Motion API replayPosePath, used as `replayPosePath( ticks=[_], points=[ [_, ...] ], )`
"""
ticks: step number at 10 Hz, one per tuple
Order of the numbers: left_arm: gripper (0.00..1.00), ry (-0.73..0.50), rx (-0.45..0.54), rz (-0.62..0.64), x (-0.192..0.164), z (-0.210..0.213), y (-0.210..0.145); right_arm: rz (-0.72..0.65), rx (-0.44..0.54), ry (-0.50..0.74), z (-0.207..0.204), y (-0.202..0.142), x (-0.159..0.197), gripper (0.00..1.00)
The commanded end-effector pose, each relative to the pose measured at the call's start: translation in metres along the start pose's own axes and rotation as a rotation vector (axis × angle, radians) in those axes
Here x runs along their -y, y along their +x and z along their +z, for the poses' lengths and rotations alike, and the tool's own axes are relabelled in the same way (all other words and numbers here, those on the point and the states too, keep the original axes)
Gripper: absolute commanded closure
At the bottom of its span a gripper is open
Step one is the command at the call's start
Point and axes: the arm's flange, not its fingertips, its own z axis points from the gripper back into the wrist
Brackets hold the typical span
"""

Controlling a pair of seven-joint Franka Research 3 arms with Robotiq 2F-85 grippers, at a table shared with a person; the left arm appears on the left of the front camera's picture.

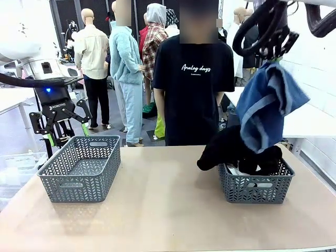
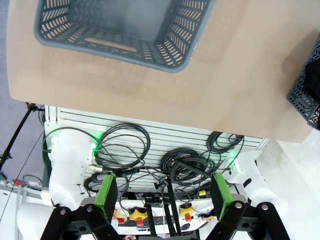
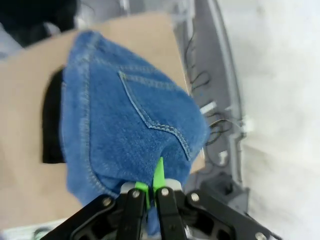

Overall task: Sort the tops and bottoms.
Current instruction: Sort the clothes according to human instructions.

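The jeans [image 1: 269, 107] hang in the air above the right basket [image 1: 255, 185], pinched at one fold by the right pincer [image 3: 148, 191], whose jaws are closed tight on the denim. Judged heavy for cloth, limp, not slippery; the thick stitched seam or hem (paler blue) looks the surest place to hold, as a thin pinch could creep. Pocket stitching shows close to the pads. Below, a black top [image 1: 231, 149], soft and plain, drapes over that basket's rim and will likely snag on the lattice if dragged. The left basket [image 1: 80, 168], grey lattice plastic, stands well apart on the tan desk [image 1: 168, 210]. The left pincer [image 1: 62, 130] hangs beside it, jaws wide, holding nothing
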Motion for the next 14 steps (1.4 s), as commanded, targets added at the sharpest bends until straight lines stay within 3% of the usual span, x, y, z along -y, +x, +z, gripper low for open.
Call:
replayPosePath(
  ticks=[1, 3, 4, 8, 9, 11, 14],
  points=[
    [0.04, -0.004, -0.006, -0.003, -0.002, 0.002, -0.001, 0.063, -0.022, 0.047, -0.042, -0.002, -0.009, 1.00],
    [0.04, -0.004, -0.006, -0.003, -0.002, 0.002, -0.001, 0.057, -0.153, 0.022, -0.071, -0.003, -0.013, 1.00],
    [0.04, -0.004, -0.006, -0.003, -0.002, 0.002, -0.001, 0.044, -0.055, 0.031, -0.053, 0.008, -0.018, 1.00],
    [0.04, -0.004, -0.006, -0.003, -0.002, 0.002, -0.001, 0.047, -0.072, 0.025, -0.061, 0.007, -0.020, 1.00],
    [0.04, -0.004, -0.006, -0.003, -0.002, 0.002, -0.001, 0.186, -0.084, 0.056, -0.078, 0.013, -0.019, 1.00],
    [0.04, -0.004, -0.006, -0.003, -0.002, 0.002, -0.001, 0.318, -0.058, 0.135, -0.111, 0.019, -0.024, 1.00],
    [0.04, -0.004, -0.006, -0.003, -0.002, 0.002, -0.001, 0.380, -0.053, 0.247, -0.145, 0.017, -0.028, 1.00]
  ],
)
